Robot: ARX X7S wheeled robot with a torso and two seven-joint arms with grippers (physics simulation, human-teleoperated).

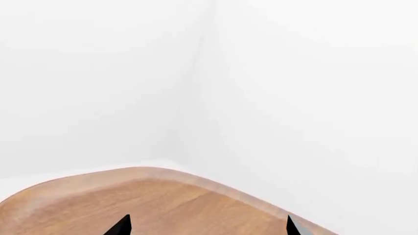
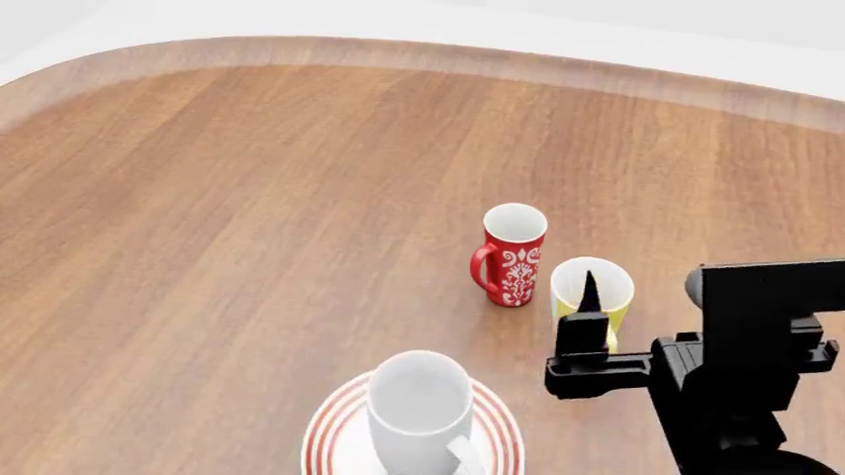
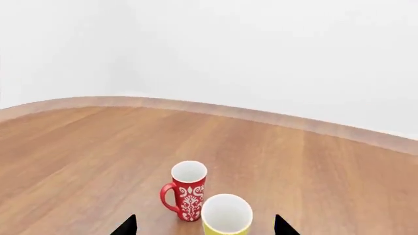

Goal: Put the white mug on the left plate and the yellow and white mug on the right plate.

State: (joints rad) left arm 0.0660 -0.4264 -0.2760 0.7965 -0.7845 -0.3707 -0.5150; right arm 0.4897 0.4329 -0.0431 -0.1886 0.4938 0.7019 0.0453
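First half apparently done: white mug [image 2: 420, 411] standing upright on the left plate [image 2: 330, 435] at the near edge of the wooden table [image 2: 237, 218], handle turned toward the robot, red rings showing around its base; second half not yet done: yellow and white mug [image 2: 591, 292] upright on bare wood, well right of the white one and just beside the red mug [image 2: 513, 254], close enough that touching or apart cannot be told; right plate nowhere in any view, so its place cannot be told, presumably beyond the head view's near or right edge. Right gripper [image 3: 205, 226] level with the yellow and white mug [image 3: 226, 214], black fingertips [image 3: 125, 226] spread wide, one to each side of the mug's rim and clear of it, nothing clamped; from the head view one dark finger seen across the mug's white inside, black arm body just to the right; judged as lined up for a grasp, closing not yet begun, with the red mug [image 3: 186, 191] near enough to be nudged by the finger on its side. Left gripper [image 1: 207, 226] with tips likewise apart, holding nothing, above a bare rounded corner of the table, white walls beyond; out of the head view.
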